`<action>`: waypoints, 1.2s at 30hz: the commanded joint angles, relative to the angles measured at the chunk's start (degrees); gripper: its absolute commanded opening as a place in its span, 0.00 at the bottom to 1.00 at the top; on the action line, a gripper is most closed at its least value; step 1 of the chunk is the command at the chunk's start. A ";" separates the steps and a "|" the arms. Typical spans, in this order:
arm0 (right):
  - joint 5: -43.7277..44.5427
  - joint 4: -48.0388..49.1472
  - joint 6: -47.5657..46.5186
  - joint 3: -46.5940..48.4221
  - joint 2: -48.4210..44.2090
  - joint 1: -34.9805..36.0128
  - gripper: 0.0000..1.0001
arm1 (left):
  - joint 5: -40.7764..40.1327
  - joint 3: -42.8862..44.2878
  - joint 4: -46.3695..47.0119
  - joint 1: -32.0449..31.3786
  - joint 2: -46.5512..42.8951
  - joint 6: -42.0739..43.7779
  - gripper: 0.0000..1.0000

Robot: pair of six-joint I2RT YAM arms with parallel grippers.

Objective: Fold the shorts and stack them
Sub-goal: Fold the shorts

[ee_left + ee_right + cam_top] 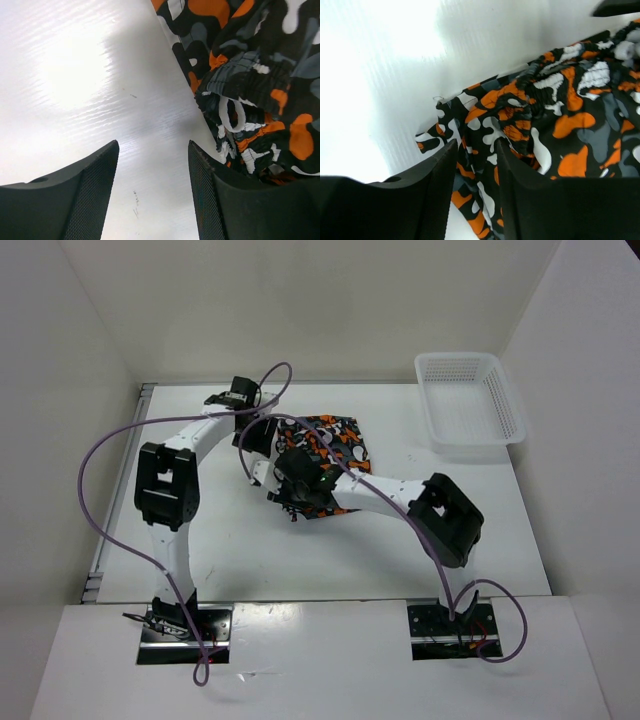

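The shorts (pixel 335 445), in orange, white, black and grey print, lie crumpled at the middle back of the table. My left gripper (pixel 262 435) is at their left edge. In the left wrist view it (pixel 152 150) is open and empty over bare table, with the shorts (pixel 250 80) just to its right. My right gripper (pixel 290 492) is at the shorts' near left corner. In the right wrist view its jaws (pixel 476 147) stand a narrow gap apart, with a fold of the shorts (pixel 485 165) running between them and not pinched flat.
A white lattice basket (pixel 505 405) stands at the back right of the table (pixel 240 560). White walls close in the table on the left, back and right. Purple cables loop over both arms.
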 commanded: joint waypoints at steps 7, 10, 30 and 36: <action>5.24 7.61 -2.36 0.99 4.48 0.33 0.34 | -6.23 -1.84 -0.21 1.12 0.52 0.19 0.67; 5.25 6.91 -0.87 3.97 1.42 0.33 0.34 | -7.64 -1.32 -1.88 2.36 2.64 0.19 0.67; -7.22 19.57 0.28 -7.71 -10.21 -0.28 0.36 | 14.24 -1.14 -1.88 14.93 -1.48 0.19 0.69; -7.76 19.57 -0.87 -5.96 -3.71 -2.03 0.36 | 13.19 -4.82 -0.74 14.93 -4.30 0.19 0.69</action>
